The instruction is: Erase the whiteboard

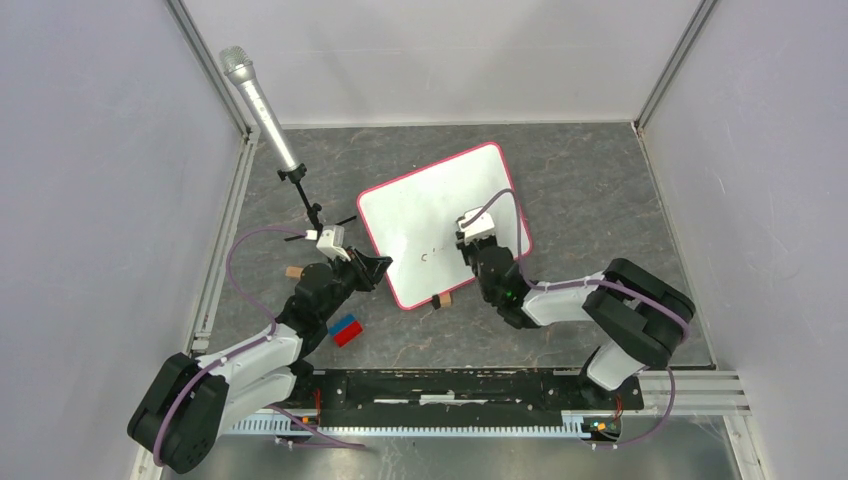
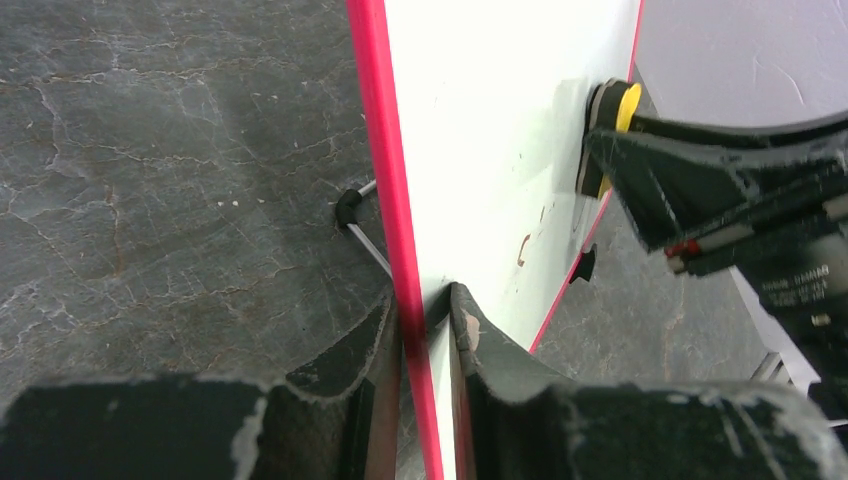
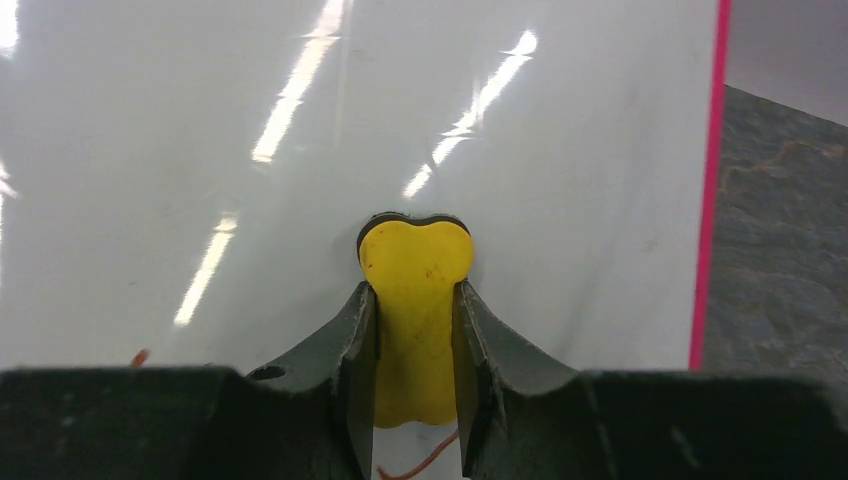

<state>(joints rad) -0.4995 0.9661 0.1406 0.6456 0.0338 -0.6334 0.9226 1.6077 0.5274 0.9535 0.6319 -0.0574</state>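
Note:
The whiteboard [image 1: 440,210], white with a pink-red frame, lies tilted at the middle of the table. A small dark mark [image 1: 425,257] sits near its near edge. My left gripper [image 1: 378,268] is shut on the board's left edge; in the left wrist view [image 2: 428,310] the jaws pinch the pink frame [image 2: 385,170]. My right gripper [image 1: 468,243] is over the board, shut on a yellow eraser [image 3: 415,300] with a black pad, pressed on the white surface [image 3: 200,150]. A thin red stroke [image 3: 425,466] shows below the eraser. The eraser also shows in the left wrist view [image 2: 612,110].
A microphone [image 1: 260,100] on a small black stand [image 1: 305,200] stands at the back left. A red and blue block [image 1: 346,329] lies by the left arm. Small wooden pieces [image 1: 293,271] [image 1: 443,299] lie near the board. Grey walls enclose the table.

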